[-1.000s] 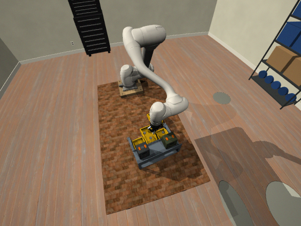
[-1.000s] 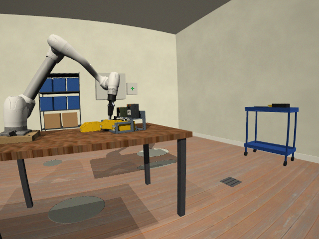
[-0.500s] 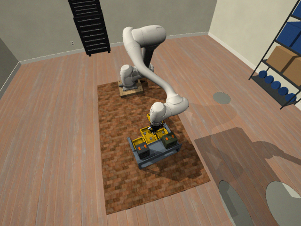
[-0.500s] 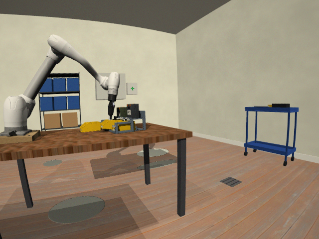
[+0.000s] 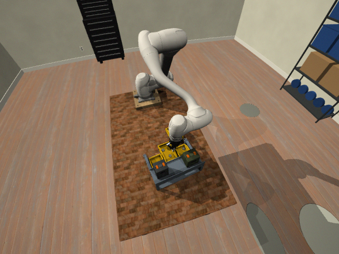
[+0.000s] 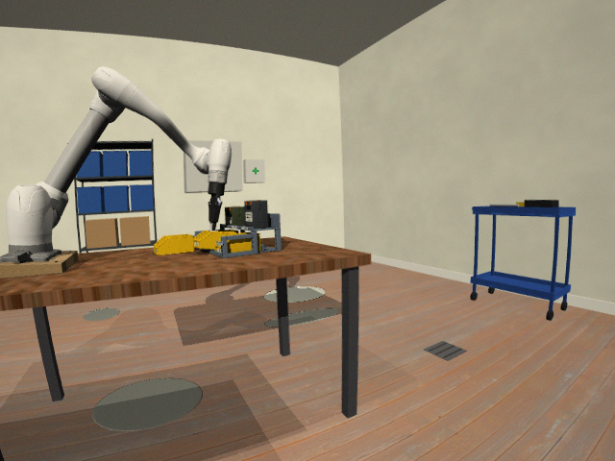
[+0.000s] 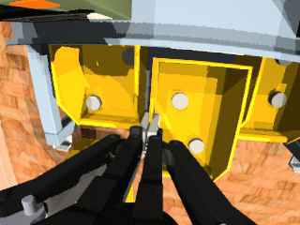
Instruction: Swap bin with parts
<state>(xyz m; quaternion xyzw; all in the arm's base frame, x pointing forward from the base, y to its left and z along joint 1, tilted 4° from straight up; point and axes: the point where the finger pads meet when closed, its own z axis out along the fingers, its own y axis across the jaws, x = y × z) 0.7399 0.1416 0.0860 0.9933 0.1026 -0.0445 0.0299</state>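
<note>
The grey shelf [image 5: 175, 169] stands on the wooden table with yellow open bins side by side under its low top board. The middle bin [image 7: 197, 112] holds two white round parts and sticks out of the shelf front toward the arm; it also shows in the top view [image 5: 168, 153] and the exterior view [image 6: 216, 239]. My gripper [image 7: 152, 122] points straight down and is shut on the near end of this bin's left side wall. It also shows in the exterior view [image 6: 213, 224]. Another yellow bin [image 6: 171, 244] lies on the table in front of the shelf, apart from the gripper.
The neighbouring bins on the left [image 7: 94, 88] and right [image 7: 276, 97] each hold a white part. A dark grey box [image 5: 160, 169] and a green box [image 5: 190, 158] sit on the shelf's top board. The arm's base [image 5: 146, 95] stands at the table's far end.
</note>
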